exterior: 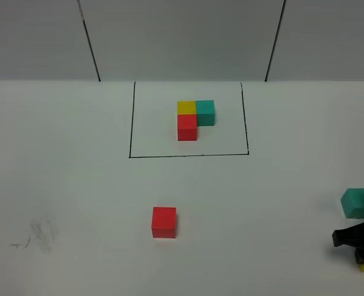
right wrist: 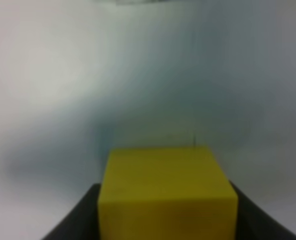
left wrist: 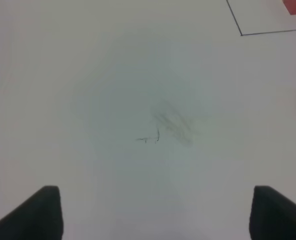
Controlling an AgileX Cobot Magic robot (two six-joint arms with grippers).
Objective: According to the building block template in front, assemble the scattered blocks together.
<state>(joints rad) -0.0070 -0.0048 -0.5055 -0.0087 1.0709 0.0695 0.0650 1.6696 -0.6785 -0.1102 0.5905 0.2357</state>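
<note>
Now the right gripper (right wrist: 168, 216) is clasping the yellow cube (right wrist: 167, 192) between its fingers, near right, teal cube (exterior: 358, 203) just beyond; left gripper (left wrist: 158, 202) is gaping wide.

readable text: I find none | labels, brands, numbers: none | desk (exterior: 77, 185): faint grey pencil scribble (exterior: 37, 236), too smudged for me to read

White tabletop (exterior: 64, 154), faintly smudged; pale grey wall panels (exterior: 182, 37) behind, dark seams (exterior: 89, 40).
</note>
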